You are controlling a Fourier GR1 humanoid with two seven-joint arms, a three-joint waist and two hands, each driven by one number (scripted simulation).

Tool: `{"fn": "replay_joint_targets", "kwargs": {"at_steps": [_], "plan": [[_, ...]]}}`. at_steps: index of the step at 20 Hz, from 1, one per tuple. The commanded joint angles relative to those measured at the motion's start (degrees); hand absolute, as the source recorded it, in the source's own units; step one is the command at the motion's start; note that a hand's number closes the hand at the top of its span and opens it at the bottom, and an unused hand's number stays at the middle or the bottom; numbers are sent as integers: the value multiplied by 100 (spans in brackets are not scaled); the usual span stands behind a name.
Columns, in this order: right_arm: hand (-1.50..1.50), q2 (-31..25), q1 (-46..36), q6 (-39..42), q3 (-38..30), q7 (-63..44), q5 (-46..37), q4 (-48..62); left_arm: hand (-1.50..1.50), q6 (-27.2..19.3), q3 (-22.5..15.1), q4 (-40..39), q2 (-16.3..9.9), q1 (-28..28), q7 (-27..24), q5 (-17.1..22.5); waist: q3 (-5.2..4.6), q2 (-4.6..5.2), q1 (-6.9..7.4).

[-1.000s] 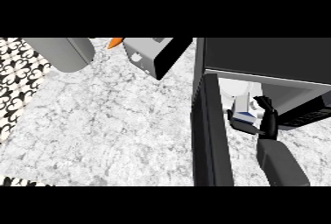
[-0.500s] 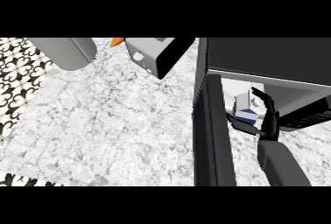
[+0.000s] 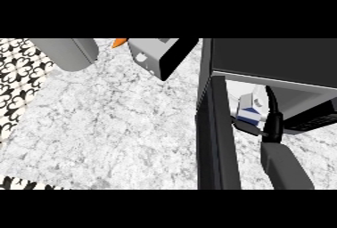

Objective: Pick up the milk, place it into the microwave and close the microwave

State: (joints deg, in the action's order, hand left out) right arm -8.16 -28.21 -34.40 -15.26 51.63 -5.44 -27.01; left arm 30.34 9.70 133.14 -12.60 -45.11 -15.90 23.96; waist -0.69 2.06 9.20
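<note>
My right hand (image 3: 270,122) is open beside the white milk carton with the blue band (image 3: 252,110), fingers straightened away from it, so it no longer grips the carton. The carton sits tilted at the mouth of the dark grey microwave (image 3: 276,60), just inside the pale cavity at the right of the scene; whether it rests on the cavity floor I cannot tell. The microwave's open door (image 3: 214,138) stands edge-on just left of the hand, running from near to far.

I judge the placing step to be in hand: the carton is in the opening and already let go. Next I would settle it deeper, pull the forearm back toward me clear of the door's swing, then push the door shut (probably from its left face).

Further left lies the white marbled counter (image 3: 112,129), with a grey cylindrical object (image 3: 66,52) and a grey-and-black box-like appliance (image 3: 158,53) at its far edge. My left hand is out of sight.
</note>
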Motion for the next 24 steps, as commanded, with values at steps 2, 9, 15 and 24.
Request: {"fn": "replay_joint_targets", "kwargs": {"at_steps": [2, 9, 15, 24], "plan": [[-150, 68, -1513, 251, 471, -814, -336, 181, -150, 14, -40, -108, -77, 171, 79, 29, 59, 97, 474], [-150, 61, -1703, 116, 505, -1075, -198, -2, -150, 5, -187, -190, -117, 226, 275, 61, 72, 47, 308], [-150, -441, -3100, 816, 507, -2049, -282, 740, -150, -212, -320, -263, 28, 348, 457, -57, 83, 44, -130], [-150, -865, -3033, 2162, 423, -1575, -220, 1411, -150, -153, -1014, -273, 464, 332, 362, -617, 89, -51, -492]]}}
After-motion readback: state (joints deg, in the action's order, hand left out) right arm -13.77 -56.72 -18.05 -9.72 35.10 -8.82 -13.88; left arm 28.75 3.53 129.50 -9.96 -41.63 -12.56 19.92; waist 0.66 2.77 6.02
